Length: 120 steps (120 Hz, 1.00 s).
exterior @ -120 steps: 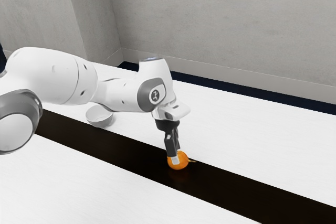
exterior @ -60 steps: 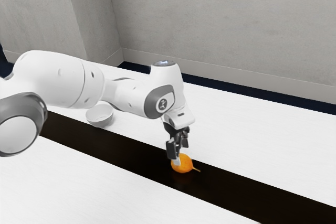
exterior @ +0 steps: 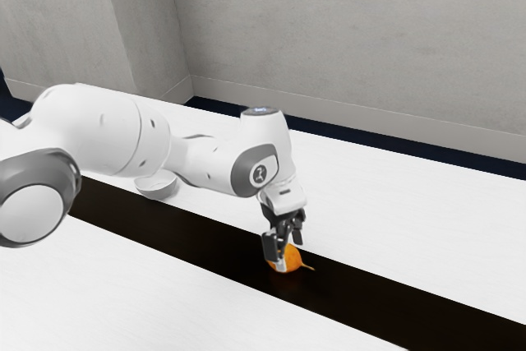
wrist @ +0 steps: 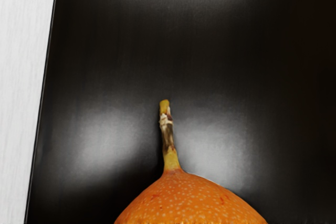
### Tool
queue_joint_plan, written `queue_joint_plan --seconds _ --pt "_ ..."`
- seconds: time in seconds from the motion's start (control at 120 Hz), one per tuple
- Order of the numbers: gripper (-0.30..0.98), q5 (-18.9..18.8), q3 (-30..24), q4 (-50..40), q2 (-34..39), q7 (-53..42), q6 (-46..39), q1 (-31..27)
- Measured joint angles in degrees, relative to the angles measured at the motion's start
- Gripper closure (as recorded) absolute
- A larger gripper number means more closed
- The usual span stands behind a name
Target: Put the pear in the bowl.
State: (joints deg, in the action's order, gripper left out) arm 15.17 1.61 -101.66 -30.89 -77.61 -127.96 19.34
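Observation:
My gripper point(exterior: 289, 254) points down over the orange pear point(exterior: 291, 260) on the dark strip, its two fingers apart. The nearer finger's pale tip overlaps the pear's near side, while the other finger stands at its far side, its tip partly hidden. I cannot see both of them pressing on the fruit. In the wrist view the pear point(wrist: 191, 200) lies just under the hand, its stem pointing away from it. The white bowl point(exterior: 157, 187) sits at the exterior view's left, partly behind the arm.
A dark glossy strip point(exterior: 394, 297) runs lengthwise along the white table point(exterior: 411, 211). The bowl stands beside this strip's far edge, below the forearm. A grey wall point(exterior: 353, 39) rises behind the table.
My hand has turned and moved toward the exterior view's right, then lowered over the pear. The fingers look farther apart. The pear has shifted slightly toward the viewer and its stem has swung.

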Motion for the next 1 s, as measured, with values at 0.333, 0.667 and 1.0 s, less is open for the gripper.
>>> queue_joint_plan --seconds 0.333,0.667,1.0 --pt "-0.01 0.56 0.11 -0.51 -1.19 -2.10 -0.28 0.00" --pt "0.20 1.43 0.26 -0.56 -0.82 -2.48 -1.27 0.00" --pt "0.40 1.03 6.98 -0.42 2.21 -2.32 -0.31 0.02"
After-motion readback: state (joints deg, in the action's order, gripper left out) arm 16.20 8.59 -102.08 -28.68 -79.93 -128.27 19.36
